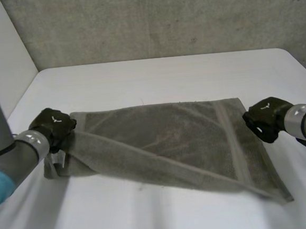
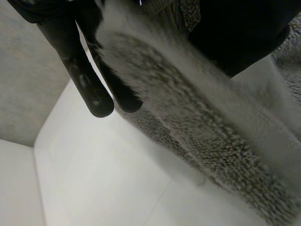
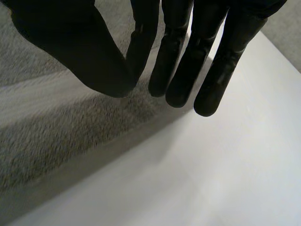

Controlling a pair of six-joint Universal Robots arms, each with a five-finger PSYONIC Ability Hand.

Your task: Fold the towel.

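A grey towel [image 1: 165, 140] lies spread across the white table [image 1: 166, 76], its left part folded over and rumpled. My left hand [image 1: 53, 127] is shut on the towel's near left corner and holds it slightly off the table. In the left wrist view the cloth [image 2: 197, 117] hangs down from between the fingers [image 2: 89, 89] and the palm. My right hand [image 1: 264, 119] is at the far right corner. In the right wrist view its fingers [image 3: 188, 56] are straight, the thumb close against them, with no cloth between; the towel [image 3: 56, 122] lies flat beneath.
A grey wall [image 1: 151, 19] stands behind the table and a white wall [image 1: 0, 57] to the left. Bare tabletop [image 3: 211, 179] lies beside the right hand, and more of it in front of and beyond the towel.
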